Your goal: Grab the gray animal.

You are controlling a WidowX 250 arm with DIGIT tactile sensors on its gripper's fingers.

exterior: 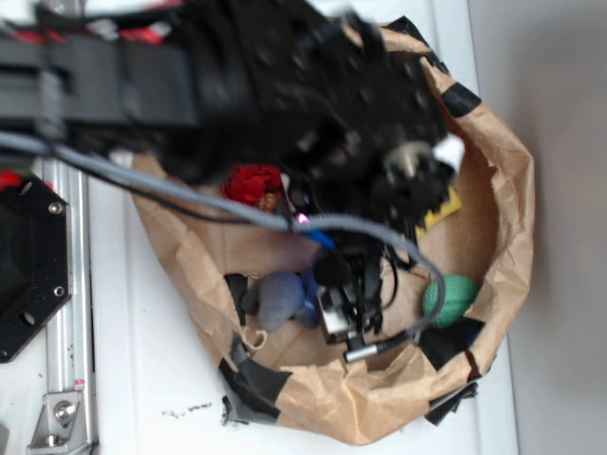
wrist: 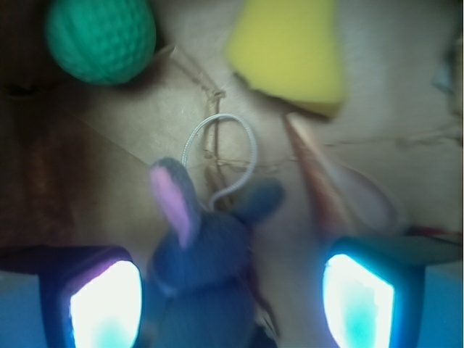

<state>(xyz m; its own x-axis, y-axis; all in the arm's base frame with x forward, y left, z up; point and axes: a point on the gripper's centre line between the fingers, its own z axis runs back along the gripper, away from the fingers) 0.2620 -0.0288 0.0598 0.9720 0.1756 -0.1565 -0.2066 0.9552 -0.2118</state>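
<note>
While my gripper (wrist: 232, 301) hangs low inside the brown paper bag (exterior: 493, 171), its two fingers (wrist: 98, 301) stand spread wide with nothing pinched. The gray animal (wrist: 203, 254) lies between them, nearer my left finger than my right, its pink-lined ear (wrist: 174, 199) pointing away from my palm. I judge I am set this way to straddle the toy so a squeeze would catch its body. A thin gray cord loop (wrist: 225, 156) lies just beyond its head, perhaps attached to it. Farther ahead to the left sits the green knitted ball (wrist: 101, 36), and ahead to the right a yellow sponge wedge (wrist: 290, 51), both well apart from my fingers. Because the toy sits off-centre, closing may nudge it sideways first.
</note>
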